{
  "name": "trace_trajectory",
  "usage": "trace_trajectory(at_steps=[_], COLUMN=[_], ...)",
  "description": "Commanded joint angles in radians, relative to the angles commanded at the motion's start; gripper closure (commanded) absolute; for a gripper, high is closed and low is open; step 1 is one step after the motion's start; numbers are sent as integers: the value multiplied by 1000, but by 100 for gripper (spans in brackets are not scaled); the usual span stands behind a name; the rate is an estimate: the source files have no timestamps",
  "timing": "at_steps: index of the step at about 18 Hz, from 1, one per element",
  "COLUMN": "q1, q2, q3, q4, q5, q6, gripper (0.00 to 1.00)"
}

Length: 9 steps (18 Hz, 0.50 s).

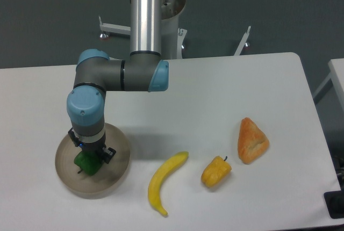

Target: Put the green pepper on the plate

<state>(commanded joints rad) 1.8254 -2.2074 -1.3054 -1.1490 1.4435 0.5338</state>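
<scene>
The green pepper (86, 164) is over the middle of the round beige-grey plate (115, 174) at the table's front left. My gripper (88, 156) points straight down onto the pepper, and its body hides the pepper's top. The jaws appear shut on the pepper. I cannot tell whether the pepper rests on the plate or hangs just above it.
A yellow banana (164, 181) lies right of the plate. A yellow-orange pepper (216, 171) lies further right, and an orange bread wedge (251, 141) beyond it. The arm's base column (146, 11) stands at the table's back edge.
</scene>
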Motion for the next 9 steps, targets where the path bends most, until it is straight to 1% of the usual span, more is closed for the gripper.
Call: trace_trajectory(at_steps=[2,3,6,7,9], q1=[0,0,0,2,9], q2=[5,8,20,23,40], q3=[8,8,5,12,14], q4=[6,8,6,6,6], q5=[-2,-2,-2,-2,2], q6=[-2,-6,-5,-2,5], gripper=[4,0,0,0,0])
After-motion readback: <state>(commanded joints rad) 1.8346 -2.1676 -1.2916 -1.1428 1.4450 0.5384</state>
